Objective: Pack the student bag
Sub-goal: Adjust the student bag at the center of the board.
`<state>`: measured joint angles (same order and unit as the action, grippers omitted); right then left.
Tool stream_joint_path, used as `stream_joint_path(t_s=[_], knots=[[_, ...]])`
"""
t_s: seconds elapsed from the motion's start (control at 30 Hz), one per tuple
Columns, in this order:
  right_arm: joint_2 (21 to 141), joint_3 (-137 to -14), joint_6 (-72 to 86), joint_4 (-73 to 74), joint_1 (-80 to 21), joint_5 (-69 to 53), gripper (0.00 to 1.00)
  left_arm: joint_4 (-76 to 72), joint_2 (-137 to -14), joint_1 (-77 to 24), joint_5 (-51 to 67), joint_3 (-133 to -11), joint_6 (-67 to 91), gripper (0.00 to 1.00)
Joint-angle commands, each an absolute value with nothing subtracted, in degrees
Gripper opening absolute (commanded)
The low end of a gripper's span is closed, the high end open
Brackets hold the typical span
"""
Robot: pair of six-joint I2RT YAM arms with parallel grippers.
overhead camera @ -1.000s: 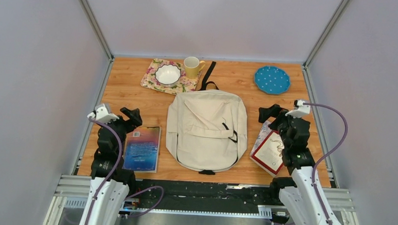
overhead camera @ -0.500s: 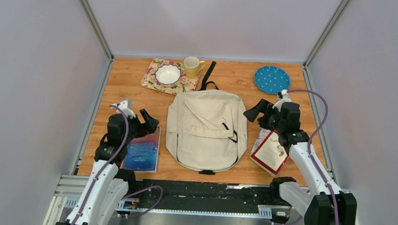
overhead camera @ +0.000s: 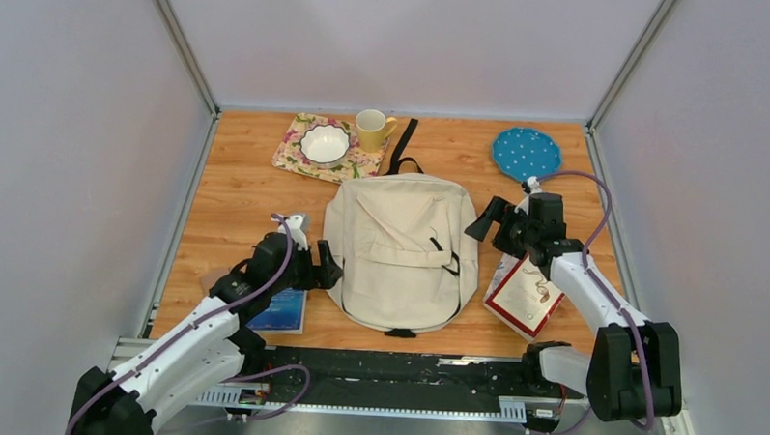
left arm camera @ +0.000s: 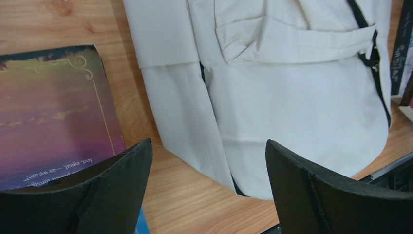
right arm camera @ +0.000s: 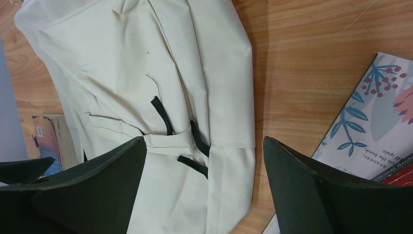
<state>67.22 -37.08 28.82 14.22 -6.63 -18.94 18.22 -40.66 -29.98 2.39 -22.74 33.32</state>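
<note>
The student bag (overhead camera: 401, 249), cream fabric with black straps, lies flat and closed in the middle of the table. My left gripper (overhead camera: 329, 270) is open at its lower left edge. In the left wrist view the bag (left arm camera: 302, 107) fills the space ahead of that gripper (left arm camera: 208, 142), with nothing between the fingers. My right gripper (overhead camera: 483, 221) is open at the bag's upper right side. The right wrist view shows the bag (right arm camera: 146, 73) and its black zipper pulls (right arm camera: 195, 146) beyond that gripper (right arm camera: 204, 139), which is empty too.
A blue-purple book (overhead camera: 281, 311) (left arm camera: 48, 112) lies left of the bag, partly under my left arm. A floral and a red-edged book (overhead camera: 522, 292) (right arm camera: 375, 112) lie right of it. At the back stand a floral mat (overhead camera: 296, 156) with a white bowl (overhead camera: 324, 143), a yellow mug (overhead camera: 372, 129) and a blue dotted plate (overhead camera: 525, 153).
Both arms have swung inward towards the bag. The left gripper crossed over the blue book to the bag's left edge, and the right gripper moved left to its right side.
</note>
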Motion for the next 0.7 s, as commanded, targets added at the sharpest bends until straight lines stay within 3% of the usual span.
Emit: stream_joint_path(t_s=[0.0,0.17,0.5,0.57,0.6,0.67], knots=[[69.0,-39.9,28.2,13.5,-7.0,-18.5,0.93,16.3,-43.3,-32.3,0.1,-21.4,36.6,0.93],[72.0,-39.5,28.8,11.0,-7.0,-19.5,0.93,11.0,-46.5,-34.3,1.0,-18.2,38.7,0.92],[81.7,-41.0,28.2,9.1,-7.3,-20.7,0.92,4.7,-56.1,-36.9,2.5,-16.5,40.0,0.81],[83.4,-41.2,28.0,8.3,-7.3,-20.9,0.92,3.6,-56.9,-36.9,2.5,-15.7,40.0,0.76],[84.9,-41.2,28.0,8.0,-7.5,-21.2,0.91,3.2,-57.5,-36.8,2.4,-15.4,39.9,0.62],[86.3,-41.6,27.4,7.8,-7.4,-22.1,0.88,2.2,-57.8,-36.8,1.6,-14.9,39.4,0.49]])
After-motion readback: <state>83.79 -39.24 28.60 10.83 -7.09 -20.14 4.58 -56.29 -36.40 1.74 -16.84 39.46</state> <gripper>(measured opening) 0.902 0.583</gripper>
